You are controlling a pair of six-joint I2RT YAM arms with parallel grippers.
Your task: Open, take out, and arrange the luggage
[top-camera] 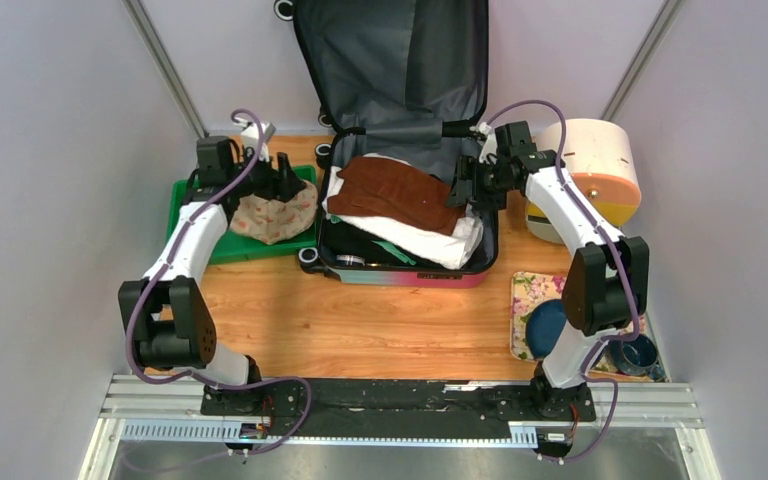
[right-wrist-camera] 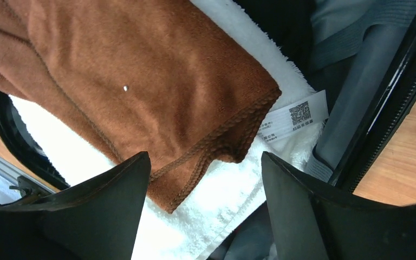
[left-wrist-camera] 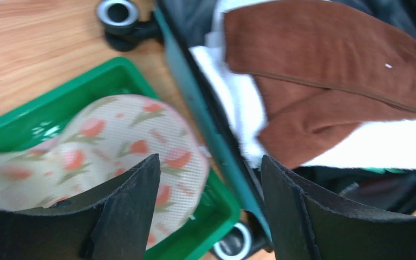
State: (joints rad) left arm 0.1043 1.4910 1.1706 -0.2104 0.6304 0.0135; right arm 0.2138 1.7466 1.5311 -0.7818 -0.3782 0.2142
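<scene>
The luggage (top-camera: 400,275) lies open at the table's middle back, its grey-lined lid (top-camera: 390,60) raised. Inside lie a brown cloth (top-camera: 392,190) on a white towel (top-camera: 425,238), with dark items underneath. My right gripper (top-camera: 457,190) is open just above the brown cloth's right corner (right-wrist-camera: 233,146) and the white towel (right-wrist-camera: 233,195). My left gripper (top-camera: 290,178) is open and empty, over the right end of the green tray (top-camera: 222,245), between a floral cloth (top-camera: 272,215) and the luggage's teal left wall (left-wrist-camera: 208,124). The floral cloth (left-wrist-camera: 114,141) rests in the tray (left-wrist-camera: 206,227).
A cream-and-orange round container (top-camera: 600,165) stands at the back right. A floral mat (top-camera: 532,290) with a dark blue bowl (top-camera: 545,328) and a dark cup (top-camera: 638,352) lies at the front right. Grey walls close in on both sides.
</scene>
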